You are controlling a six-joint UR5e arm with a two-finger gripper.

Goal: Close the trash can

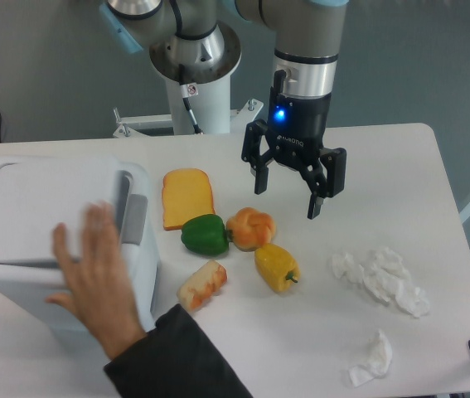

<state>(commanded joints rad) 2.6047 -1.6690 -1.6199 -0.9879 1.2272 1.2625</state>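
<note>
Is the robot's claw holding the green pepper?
No, the gripper hangs open above the table, and the green pepper lies below it, untouched.

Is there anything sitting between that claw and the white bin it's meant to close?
Yes. The bread slice and green pepper lie between the claw and the bin. A person's hand also rests on its lid, which looks almost down.

On the white desk lies a flat orange slice of bread. Just below it sits a green pepper, touching a round orange-brown bun on its right. A yellow pepper lies just beneath the bun, and a pale, reddish-edged food piece rests below the green pepper. Well apart to the right lie crumpled white tissues, with a smaller wad nearer the front edge.
</note>
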